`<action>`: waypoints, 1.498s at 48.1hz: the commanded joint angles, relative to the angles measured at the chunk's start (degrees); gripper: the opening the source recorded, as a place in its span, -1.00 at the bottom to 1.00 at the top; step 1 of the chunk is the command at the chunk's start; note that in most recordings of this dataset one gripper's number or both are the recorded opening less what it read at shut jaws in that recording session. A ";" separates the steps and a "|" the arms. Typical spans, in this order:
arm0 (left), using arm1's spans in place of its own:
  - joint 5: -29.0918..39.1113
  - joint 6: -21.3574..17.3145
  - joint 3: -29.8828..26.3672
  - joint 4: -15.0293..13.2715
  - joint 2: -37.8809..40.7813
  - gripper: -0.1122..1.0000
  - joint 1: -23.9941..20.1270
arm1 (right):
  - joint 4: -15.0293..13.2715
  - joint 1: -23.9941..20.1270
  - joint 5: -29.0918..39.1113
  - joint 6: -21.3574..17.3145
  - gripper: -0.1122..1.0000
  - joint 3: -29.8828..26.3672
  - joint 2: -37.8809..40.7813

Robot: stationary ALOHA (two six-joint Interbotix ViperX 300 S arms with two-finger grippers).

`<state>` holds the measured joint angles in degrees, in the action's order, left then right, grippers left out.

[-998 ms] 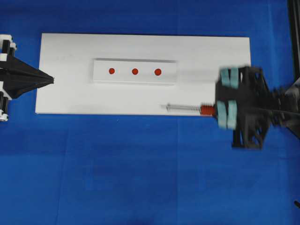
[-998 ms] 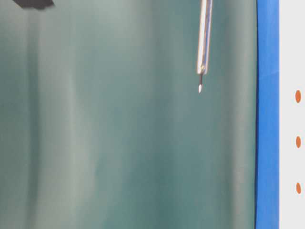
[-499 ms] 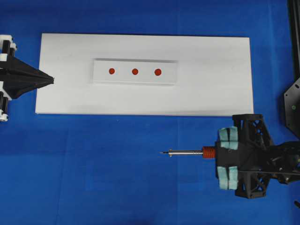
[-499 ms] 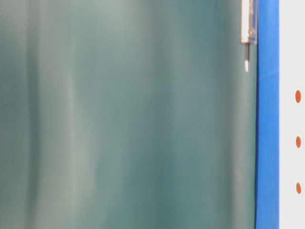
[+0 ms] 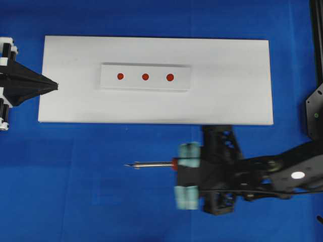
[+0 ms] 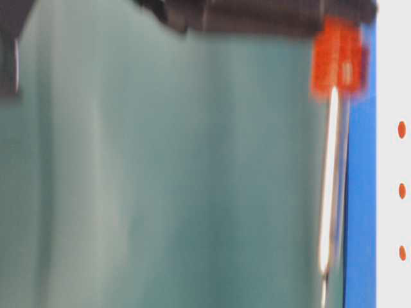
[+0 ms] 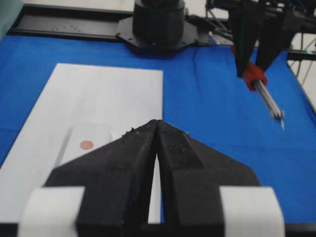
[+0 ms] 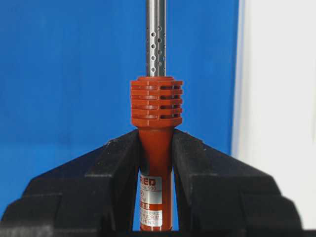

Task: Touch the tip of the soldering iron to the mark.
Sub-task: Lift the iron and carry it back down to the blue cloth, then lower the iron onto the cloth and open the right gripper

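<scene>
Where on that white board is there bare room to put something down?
The white board is bare right of the dotted strip, and along its near edge. Beside the left gripper it is tighter. The right gripper and soldering iron hover off-board.

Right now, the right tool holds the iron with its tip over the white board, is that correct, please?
Not quite: the right tool holds the iron, but its tip is over the blue cloth, below the white board, as the overhead view shows.
</scene>
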<state>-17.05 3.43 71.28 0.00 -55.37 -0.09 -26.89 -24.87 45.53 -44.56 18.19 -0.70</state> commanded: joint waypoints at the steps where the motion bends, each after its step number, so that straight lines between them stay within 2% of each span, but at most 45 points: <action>1: -0.62 0.00 -0.62 0.09 0.09 -0.80 -0.09 | -0.26 1.41 -1.32 1.32 -0.68 -5.10 1.76; 8: -0.62 0.00 -0.62 0.09 0.09 -0.80 0.18 | -0.09 2.90 -1.23 3.25 -0.68 -10.72 6.24; 17: -0.62 0.00 -0.62 0.09 0.09 -0.80 0.62 | 0.35 3.60 -1.05 4.22 -0.68 -12.57 7.82; 31: -0.53 0.00 -0.53 0.09 0.09 -0.80 0.79 | 0.70 3.96 -4.39 3.34 -0.68 -9.84 10.55; 50: -0.53 0.00 -0.44 0.09 0.26 -0.80 0.79 | 0.97 5.71 -19.51 1.67 -0.68 -2.99 16.44; 72: -0.62 0.00 -0.53 0.09 0.35 -0.80 0.79 | 0.97 6.33 -26.89 1.67 -0.68 -2.29 20.48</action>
<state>-17.05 3.43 71.28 0.00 -55.46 0.62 -25.93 -18.90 19.78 -42.71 16.35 20.92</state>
